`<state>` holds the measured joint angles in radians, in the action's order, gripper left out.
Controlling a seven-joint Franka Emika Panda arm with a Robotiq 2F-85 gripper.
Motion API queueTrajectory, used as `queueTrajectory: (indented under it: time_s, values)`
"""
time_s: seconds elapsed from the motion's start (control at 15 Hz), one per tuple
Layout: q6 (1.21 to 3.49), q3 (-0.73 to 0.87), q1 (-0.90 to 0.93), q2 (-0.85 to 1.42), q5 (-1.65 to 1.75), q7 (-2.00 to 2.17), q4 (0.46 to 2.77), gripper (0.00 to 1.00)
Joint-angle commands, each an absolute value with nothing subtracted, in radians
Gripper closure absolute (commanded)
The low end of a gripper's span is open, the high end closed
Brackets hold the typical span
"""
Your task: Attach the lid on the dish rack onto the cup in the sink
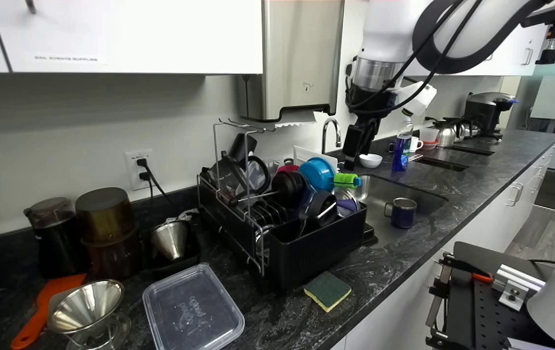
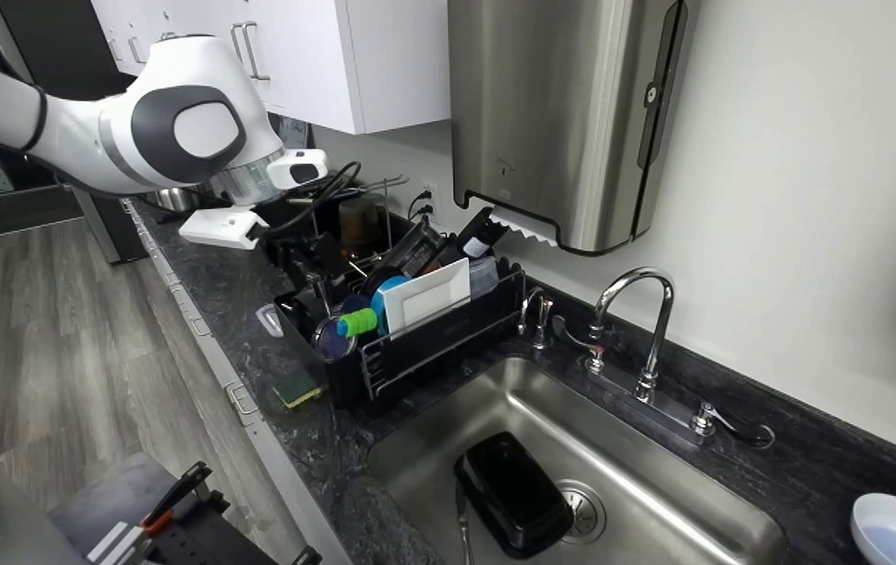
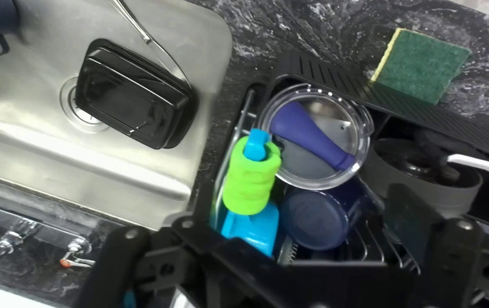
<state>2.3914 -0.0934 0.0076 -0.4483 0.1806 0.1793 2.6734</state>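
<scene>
- Upper left of the frame, in an exterior view: on a cupboard (image 1: 136, 34), "EVENTS SUPPLIES" can be read, the word before being blurred.
- Lower left: a clear container (image 1: 194, 306), its handwriting not surely legible, is set on the table (image 1: 282, 325).
- Centre: the dish rack (image 1: 319, 260) is loaded; at its right end the lid (image 3: 329, 128), clear and round, is seen face-on in the wrist view.
- Upper right of centre: the end effector (image 1: 359, 154) is pointed downward, its jaws spread wide.
- Right: the cup (image 1: 406, 214) is stood upright in the sink (image 1: 425, 197), long axis vertical, handle turned leftward.
</scene>
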Motion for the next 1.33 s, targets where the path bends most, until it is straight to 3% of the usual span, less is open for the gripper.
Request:
queueTrajectory:
  time_s: [0.0,1.27]
  values:
    - [2.435,-0.096,0.036,-0.317,0.139,0.143,2.595,0.00]
    - [2.696,-0.104,0.158,-0.084,-0.081,-0.029,2.516,0.00]
